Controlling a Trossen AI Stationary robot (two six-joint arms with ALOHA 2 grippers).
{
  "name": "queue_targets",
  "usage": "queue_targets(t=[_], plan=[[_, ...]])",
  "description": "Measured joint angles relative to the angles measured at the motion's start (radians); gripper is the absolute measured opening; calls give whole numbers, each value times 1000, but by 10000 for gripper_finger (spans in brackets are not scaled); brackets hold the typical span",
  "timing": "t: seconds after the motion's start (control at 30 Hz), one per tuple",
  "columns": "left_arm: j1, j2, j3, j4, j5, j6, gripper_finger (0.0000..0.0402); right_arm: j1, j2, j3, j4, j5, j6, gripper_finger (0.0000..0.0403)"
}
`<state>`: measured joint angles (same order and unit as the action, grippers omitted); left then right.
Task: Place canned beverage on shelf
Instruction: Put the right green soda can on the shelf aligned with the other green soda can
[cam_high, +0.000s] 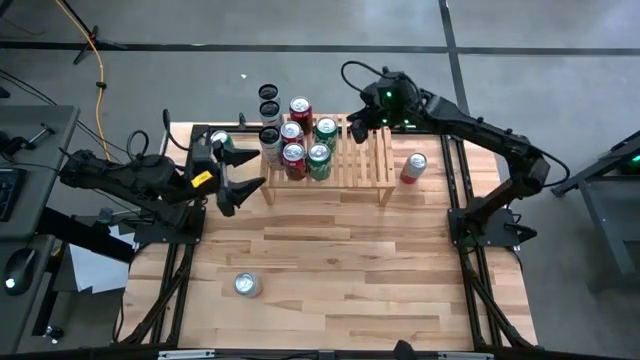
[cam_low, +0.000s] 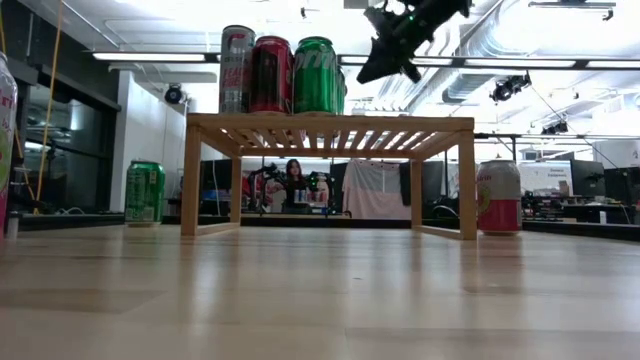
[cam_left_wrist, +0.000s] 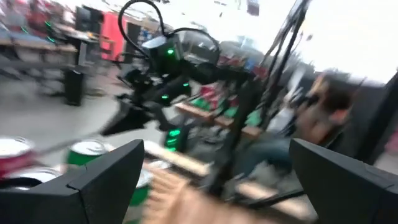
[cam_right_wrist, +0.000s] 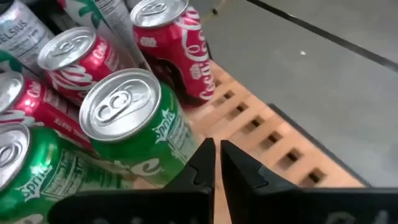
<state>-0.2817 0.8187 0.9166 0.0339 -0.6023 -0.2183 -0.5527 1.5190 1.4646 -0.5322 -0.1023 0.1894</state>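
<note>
The shelf, a low light-wood slatted rack, stands at the far middle of the table. On its left half stand several cans, red, green and silver. My right gripper hovers shut over the shelf's bare slats, just right of a green Sprite can, and holds nothing. In the low view this gripper hangs right of the cans, a little lower than their tops. My left gripper waits open, left of the shelf, with nothing between its fingers.
A pink can stands on the table right of the shelf. A green can stands left of the shelf, by my left gripper. Another can sits near the front left. Two dark-topped cans stand on the shelf's far left end.
</note>
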Motion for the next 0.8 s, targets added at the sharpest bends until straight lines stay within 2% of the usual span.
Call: queue_targets(t=[0.17,0.27,0.33,0.4,0.53,0.57,0.6,0.8], plan=[[6,31,10,-95,-28,149,387,-3,-9,-67,64,-7,-23,4],[14,38,10,-109,-10,153,352,-3,-2,-68,60,-12,-75,2],[14,37,10,-119,10,127,306,-3,-2,-68,79,-11,-111,1],[14,36,10,-130,33,104,241,-5,-2,-68,98,-8,-168,1],[14,33,10,-153,111,57,64,-22,3,-68,138,-8,-274,0],[14,33,10,-157,131,52,34,-29,8,-68,149,-14,-274,0],[14,34,10,-161,149,42,20,-37,14,-68,152,-25,-266,0],[12,52,10,-184,165,9,3,-65,92,-68,201,-115,-239,0]])
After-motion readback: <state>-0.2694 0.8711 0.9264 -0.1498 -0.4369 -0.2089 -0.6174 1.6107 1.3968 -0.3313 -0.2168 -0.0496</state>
